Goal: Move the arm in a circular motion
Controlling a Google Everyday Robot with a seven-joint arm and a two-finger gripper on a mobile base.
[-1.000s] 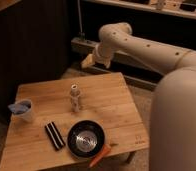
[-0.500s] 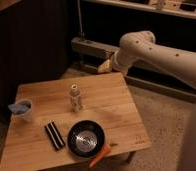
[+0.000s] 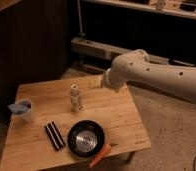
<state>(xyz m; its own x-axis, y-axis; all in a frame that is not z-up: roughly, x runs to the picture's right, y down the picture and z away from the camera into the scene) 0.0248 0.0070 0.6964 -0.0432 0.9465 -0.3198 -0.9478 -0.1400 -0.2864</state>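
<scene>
The arm (image 3: 161, 77) is a thick off-white tube with small dark holes. It reaches in from the right edge to a rounded joint (image 3: 125, 70) above the far right side of the wooden table (image 3: 123, 117). Its pale gripper (image 3: 95, 83) sticks out to the left of that joint, well above the table's far edge. The gripper is behind and to the right of the small white bottle-like figure (image 3: 75, 98) and apart from it. It holds nothing that I can see.
On the table stand a white cup (image 3: 23, 109) at the left, a dark striped block (image 3: 54, 135), a black bowl (image 3: 86, 139) and an orange carrot (image 3: 100, 155) at the front edge. A low shelf bar (image 3: 93, 49) runs behind. Speckled floor lies to the right.
The gripper first swung right, toward the table's far right corner, and has now come down and back left over the far edge. The arm's thick segment now lies lower across the right side.
</scene>
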